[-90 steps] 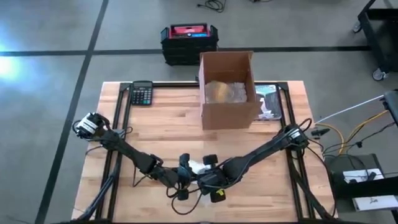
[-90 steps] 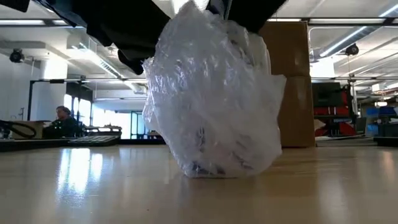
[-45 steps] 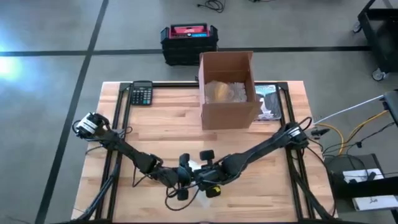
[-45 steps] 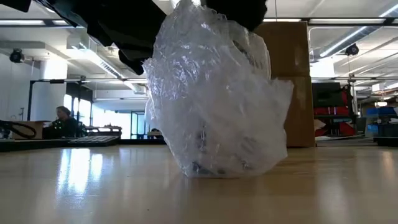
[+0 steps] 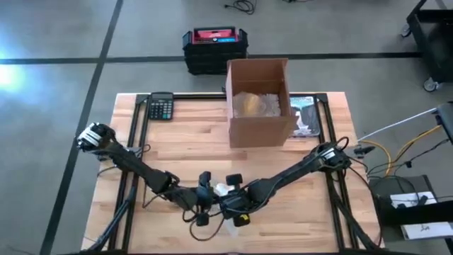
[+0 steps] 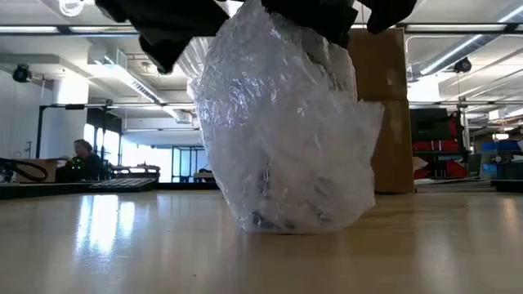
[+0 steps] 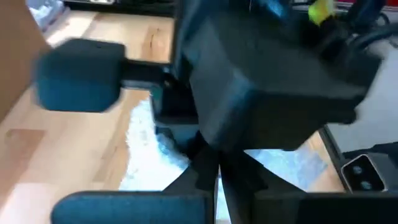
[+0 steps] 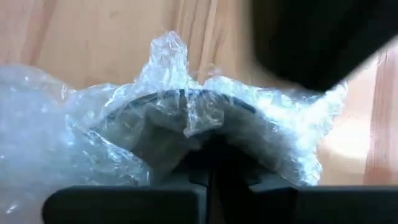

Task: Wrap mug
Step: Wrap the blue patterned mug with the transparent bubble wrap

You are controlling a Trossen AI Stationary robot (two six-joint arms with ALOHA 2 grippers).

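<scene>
The mug [image 8: 186, 115] shows only as a dark rim through clear bubble wrap [image 6: 282, 131]. The wrapped bundle stands on its base on the wooden table [image 5: 177, 134], near the front edge at the middle. In the high view, only a little of the bubble wrap [image 5: 222, 190] shows between the arms. Both grippers meet over its top. My left gripper [image 5: 203, 200] comes from the left and my right gripper [image 5: 237, 203] from the right. Each is shut on gathered wrap at the top. My left gripper pinches a thin piece of the wrap [image 7: 217, 186] between its two shut fingers at the bundle's top. The right arm's gripper body in front hides the rest of the hold. The bundle stands on the table. My right gripper pinches the gathered wrap [image 8: 198, 127] over the mug's rim between its two shut fingers, coming from above and from the table's right. The wrap rises in a crumpled peak beyond the fingers. The bundle stays upright with its base on the table.
An open cardboard box [image 5: 259, 103] with crumpled wrap inside stands at the far middle of the table. A calculator [image 5: 161, 107] lies at the far left, a printed sheet [image 5: 306, 117] lies right of the box. A black and red case [image 5: 214, 48] sits on the floor behind.
My right gripper has shifted a little toward the table's left over the bundle's top. My left arm has drawn slightly toward the left. The wrap's right side has bulged outward, and the bundle's base has stayed in place.
</scene>
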